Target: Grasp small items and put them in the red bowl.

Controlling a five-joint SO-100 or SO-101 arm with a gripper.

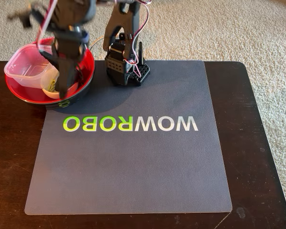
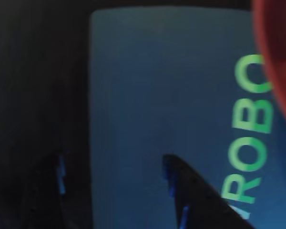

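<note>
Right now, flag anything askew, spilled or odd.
Only the clear square plastic tub stands out: it sits tilted in the red bowl, one corner overhanging the rim. Nothing spilled on the mat.

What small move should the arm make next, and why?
Probably lift the gripper straight up from the red bowl and draw back. In the wrist view its fingers stand apart with nothing between them. The clear tub and white bowl already lie in the red bowl, and the mat shows no item.

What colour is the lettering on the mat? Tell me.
Green for "ROBO", white for "WOW", on the grey mat; clearest on the lettering in the fixed view.
</note>
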